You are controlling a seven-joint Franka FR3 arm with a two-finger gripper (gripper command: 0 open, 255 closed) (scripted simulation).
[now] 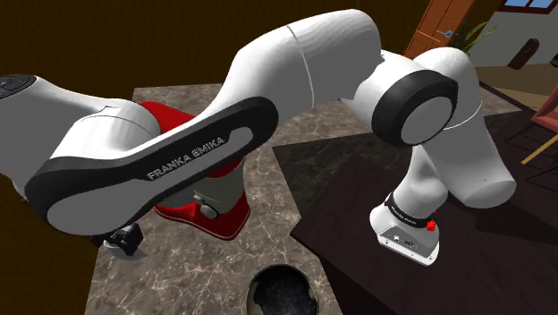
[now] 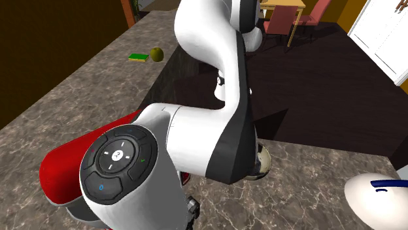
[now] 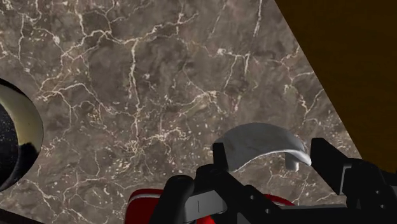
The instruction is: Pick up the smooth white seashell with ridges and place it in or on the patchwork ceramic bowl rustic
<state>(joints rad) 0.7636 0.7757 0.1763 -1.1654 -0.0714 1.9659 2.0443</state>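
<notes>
My gripper (image 3: 272, 154) is clamped on the shell (image 3: 261, 139). The pale grey-white, curved piece sits between my two black fingers (image 3: 328, 159), one against each end, and it hangs over the brown marble counter (image 3: 127, 76). Out past my other finger, well apart from the shell, the bowl (image 3: 18, 130) shows a cream rim and a dark speckled inside. A red appliance (image 3: 147, 201) sits close under my hand.

In the shoulder view my gripper (image 1: 125, 240) is at the lower left, tucked beneath my white forearm and just beside the red appliance (image 1: 204, 192). The bowl (image 1: 282, 291) stands on the counter at the bottom edge, near the middle.

In the second exterior view the bowl (image 2: 266, 162) peeps out from behind my arm, right of centre. A green block (image 2: 137, 57) and a small round ball (image 2: 156, 53) lie side by side at the upper left.
</notes>
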